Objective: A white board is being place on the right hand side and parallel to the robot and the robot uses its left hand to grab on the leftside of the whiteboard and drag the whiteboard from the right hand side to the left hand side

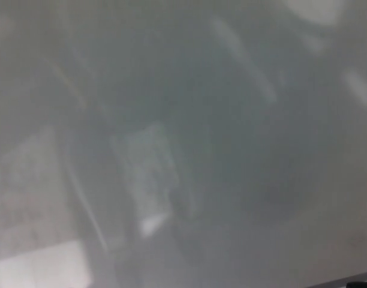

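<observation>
The whiteboard (pixel 231 90) fills almost the whole head view, very close to the camera, as a glossy grey-white surface with dim, blurred reflections on it. Its lower edge (pixel 342 281) shows as a thin pale line at the bottom right corner. Neither of my hands can be made out anywhere in the picture. A small dark shape sits just under that edge at the far bottom right, too small to identify.
Brighter patches of reflected light lie at the top right (pixel 315 9) and at the bottom left (pixel 39 267) of the board's face. Nothing of the room beyond the board can be seen.
</observation>
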You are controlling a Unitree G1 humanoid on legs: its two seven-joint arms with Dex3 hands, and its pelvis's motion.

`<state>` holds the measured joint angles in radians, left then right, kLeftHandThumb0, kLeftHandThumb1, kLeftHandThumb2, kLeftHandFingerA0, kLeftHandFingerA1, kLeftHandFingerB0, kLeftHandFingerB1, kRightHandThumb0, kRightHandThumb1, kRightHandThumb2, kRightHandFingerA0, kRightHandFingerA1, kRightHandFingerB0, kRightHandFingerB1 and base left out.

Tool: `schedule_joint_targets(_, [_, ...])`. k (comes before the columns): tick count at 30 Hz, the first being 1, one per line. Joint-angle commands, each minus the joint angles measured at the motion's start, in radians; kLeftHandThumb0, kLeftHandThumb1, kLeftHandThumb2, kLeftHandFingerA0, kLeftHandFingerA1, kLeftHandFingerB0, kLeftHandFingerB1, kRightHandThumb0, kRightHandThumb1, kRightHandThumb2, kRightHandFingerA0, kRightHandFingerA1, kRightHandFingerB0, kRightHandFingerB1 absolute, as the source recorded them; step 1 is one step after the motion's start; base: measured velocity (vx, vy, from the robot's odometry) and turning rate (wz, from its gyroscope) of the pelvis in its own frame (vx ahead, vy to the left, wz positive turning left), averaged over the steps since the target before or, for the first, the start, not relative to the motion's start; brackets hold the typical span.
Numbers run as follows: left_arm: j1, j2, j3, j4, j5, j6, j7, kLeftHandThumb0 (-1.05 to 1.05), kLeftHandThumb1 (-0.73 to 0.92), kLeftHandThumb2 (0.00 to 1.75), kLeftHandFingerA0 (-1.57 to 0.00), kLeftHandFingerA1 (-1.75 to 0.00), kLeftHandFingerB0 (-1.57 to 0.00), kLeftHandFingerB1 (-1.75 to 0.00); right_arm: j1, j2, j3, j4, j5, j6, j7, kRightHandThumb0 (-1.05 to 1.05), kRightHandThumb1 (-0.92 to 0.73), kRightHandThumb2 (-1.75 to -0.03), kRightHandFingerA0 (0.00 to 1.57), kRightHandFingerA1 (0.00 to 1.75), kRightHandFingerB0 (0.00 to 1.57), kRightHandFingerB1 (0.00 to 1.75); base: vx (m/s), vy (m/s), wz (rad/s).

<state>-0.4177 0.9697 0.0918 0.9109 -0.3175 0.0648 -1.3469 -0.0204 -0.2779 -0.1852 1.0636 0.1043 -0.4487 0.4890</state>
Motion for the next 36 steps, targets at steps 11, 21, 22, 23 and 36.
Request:
schedule_joint_targets(11, [0.089, 0.076, 0.01, 0.048, 0.052, -0.003, 0.001, 0.05, 0.85, 0.65, -0.62, -0.61, -0.65, -0.7, -0.012, -0.016, 0.0, 0.004, -0.002, -0.019, -0.004, -0.54, -0.71, -0.91, 0.68, 1.01, 0.32, 0.74, 0.0, 0.0, 0.0])
schedule_joint_targets(21, [0.189, 0.007, 0.142, 0.0, -0.034, 0.084, 0.113, -0.05, 0.69, 0.85, 0.0, -0.19, 0.0, -0.07, -0.01, -0.01, 0.001, 0.002, 0.0, -0.007, -0.009, -0.53, -0.73, -0.88, 0.7, 1.02, 0.36, 0.76, 0.0, 0.0, 0.0])
schedule_joint_targets(22, [0.203, -0.01, 0.16, -0.005, -0.035, 0.074, 0.141, -0.19, 0.62, 0.81, 0.0, -0.18, 0.0, -0.08, -0.007, -0.013, 0.007, 0.0, -0.009, -0.011, -0.018, -0.55, -0.73, -0.87, 0.71, 1.02, 0.35, 0.76, 0.0, 0.0, 0.0])
schedule_joint_targets(23, [0.213, -0.029, 0.18, -0.005, -0.037, 0.08, 0.165, -0.26, 0.59, 0.8, 0.0, -0.14, 0.0, -0.08, -0.006, -0.012, 0.006, -0.001, -0.006, -0.014, -0.013, -0.55, -0.72, -0.87, 0.72, 1.04, 0.35, 0.76, 0.0, 0.0, 0.06])
schedule_joint_targets(36, [0.409, -0.244, 0.382, -0.136, -0.077, -0.012, 0.283, -0.61, 0.71, 0.61, 0.0, 0.0, 0.0, 0.0, -0.01, -0.013, 0.005, 0.006, -0.001, -0.019, 0.005, -0.53, -0.73, -0.87, 0.67, 1.02, 0.34, 0.76, 0.0, 0.0, 0.0])
